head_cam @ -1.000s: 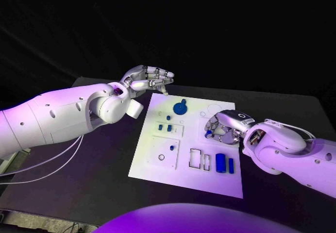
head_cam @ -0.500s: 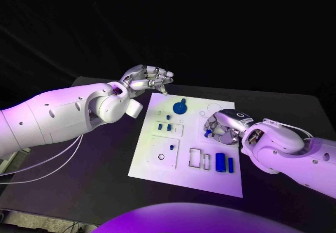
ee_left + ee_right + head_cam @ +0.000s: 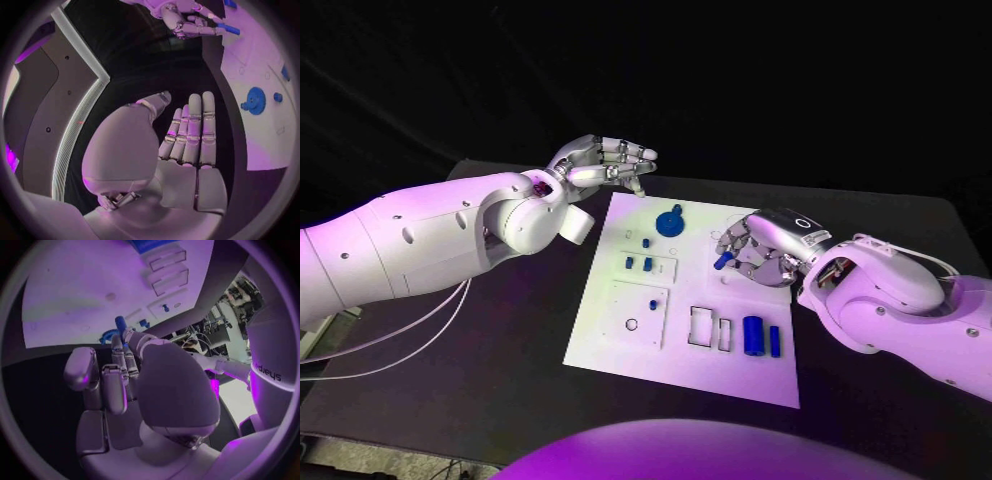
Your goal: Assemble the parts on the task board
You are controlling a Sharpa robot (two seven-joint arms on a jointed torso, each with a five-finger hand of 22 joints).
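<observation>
The white task board (image 3: 678, 345) lies mid-table. My right hand (image 3: 764, 252) hovers over its right side and pinches a small blue peg (image 3: 721, 261) at its fingertips; the peg (image 3: 120, 322) also shows at the fingertips in the right wrist view. A blue gear (image 3: 672, 221) sits near the board's far edge. Small blue pieces (image 3: 639, 263) stand left of centre, and two blue cylinders (image 3: 762, 337) lie near the right edge. My left hand (image 3: 604, 162) hangs past the board's far left corner, holding nothing, fingers (image 3: 190, 127) side by side.
The black table (image 3: 473, 370) surrounds the board. My left forearm (image 3: 430, 235) lies across the table's left side. White rectangular frames (image 3: 711, 328) sit on the board beside the cylinders. In the left wrist view the right hand (image 3: 187, 21) and the gear (image 3: 254, 101) are visible.
My right hand has risen and shifted toward the board's far edge, carrying the blue peg with it. The left hand has not moved.
</observation>
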